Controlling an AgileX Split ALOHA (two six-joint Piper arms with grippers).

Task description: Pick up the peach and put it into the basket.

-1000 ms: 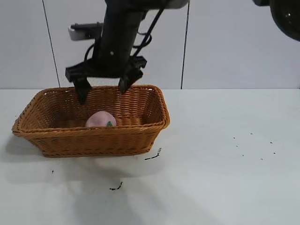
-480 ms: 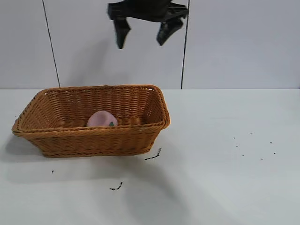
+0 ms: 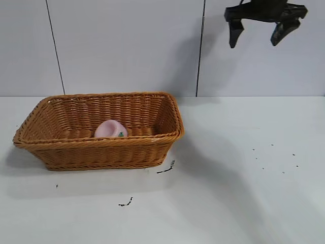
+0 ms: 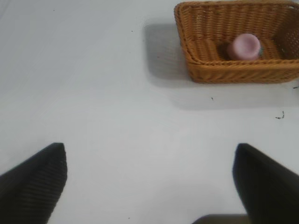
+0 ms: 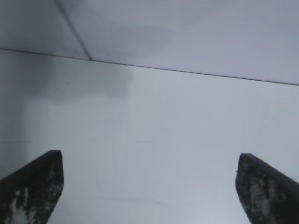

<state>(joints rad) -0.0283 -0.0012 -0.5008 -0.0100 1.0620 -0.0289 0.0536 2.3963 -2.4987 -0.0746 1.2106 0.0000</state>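
Note:
The pale pink peach lies inside the orange-brown wicker basket at the table's left. Both also show far off in the left wrist view: the peach rests in the basket. My right gripper hangs high at the upper right, well clear of the basket, open and empty. In the right wrist view its gripper stands open over bare table and wall. My left gripper is open and empty above bare table; it is out of the exterior view.
Small dark specks lie on the white table just in front of the basket's right corner, with more specks at the right. A grey panelled wall stands behind the table.
My right gripper has risen from just above the basket and swung to the upper right, staying open. The peach stays in the basket.

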